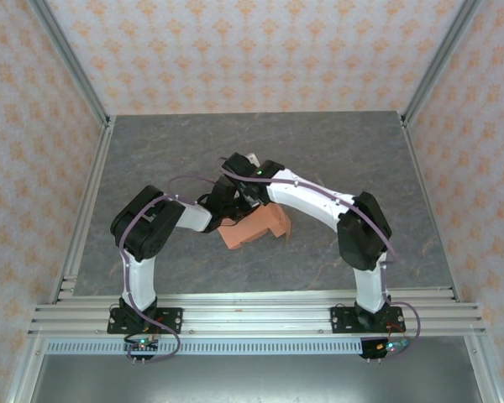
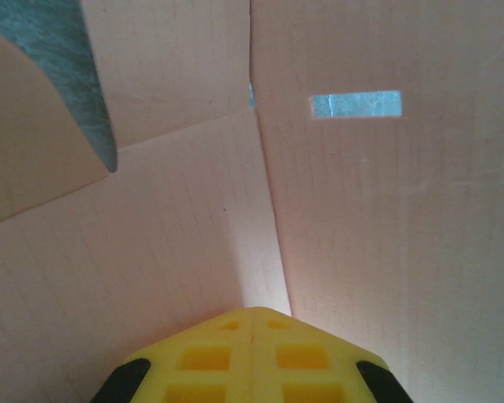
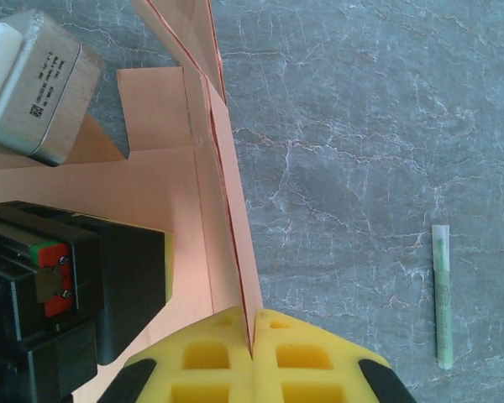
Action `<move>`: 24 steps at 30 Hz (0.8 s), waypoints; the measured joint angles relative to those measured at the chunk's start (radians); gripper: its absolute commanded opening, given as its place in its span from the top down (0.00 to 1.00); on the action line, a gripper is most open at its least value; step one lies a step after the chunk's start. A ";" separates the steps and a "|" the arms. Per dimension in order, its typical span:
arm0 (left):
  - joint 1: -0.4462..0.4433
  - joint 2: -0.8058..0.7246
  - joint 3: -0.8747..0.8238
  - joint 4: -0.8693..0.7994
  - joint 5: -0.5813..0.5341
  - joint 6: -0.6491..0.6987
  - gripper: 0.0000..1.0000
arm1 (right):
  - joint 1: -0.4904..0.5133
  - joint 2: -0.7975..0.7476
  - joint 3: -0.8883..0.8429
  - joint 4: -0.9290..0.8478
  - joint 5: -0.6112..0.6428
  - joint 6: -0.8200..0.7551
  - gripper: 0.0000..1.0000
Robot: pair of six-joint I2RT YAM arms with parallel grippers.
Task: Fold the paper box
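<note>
We see the right claw (image 3: 252, 326) closed on a raised wall of the paper box (image 3: 155, 189), thin card pinched between its tips; the rest of the box spreads to that claw's left on the desk (image 3: 361, 126), a pale green stick (image 3: 442, 295) lying well to its right. The left claw (image 2: 252, 316) is closed too, tips at an inner crease; whether it nips card we cannot tell.

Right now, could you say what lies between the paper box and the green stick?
Between paper box and green stick, bare table, per right wrist view.
</note>
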 measured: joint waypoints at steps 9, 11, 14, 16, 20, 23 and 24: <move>0.000 0.000 -0.018 0.035 -0.010 -0.016 0.99 | 0.002 0.005 0.000 -0.006 0.050 0.006 1.00; -0.001 -0.005 -0.024 0.038 -0.014 -0.016 0.96 | 0.002 0.005 0.000 -0.010 0.064 -0.006 1.00; -0.001 -0.028 -0.048 0.037 -0.020 -0.016 0.90 | -0.003 0.005 -0.003 -0.003 0.078 -0.040 1.00; 0.000 -0.055 -0.070 0.027 -0.023 -0.013 0.83 | -0.008 0.005 -0.014 0.010 0.092 -0.076 1.00; 0.007 -0.142 -0.102 -0.042 -0.036 0.016 0.71 | -0.024 0.004 -0.073 0.082 0.146 -0.194 1.00; 0.027 -0.221 -0.126 -0.106 -0.053 0.051 0.67 | -0.035 0.000 -0.131 0.165 0.193 -0.309 1.00; 0.039 -0.246 -0.138 -0.122 -0.056 0.063 0.66 | -0.038 -0.005 -0.152 0.195 0.201 -0.342 1.00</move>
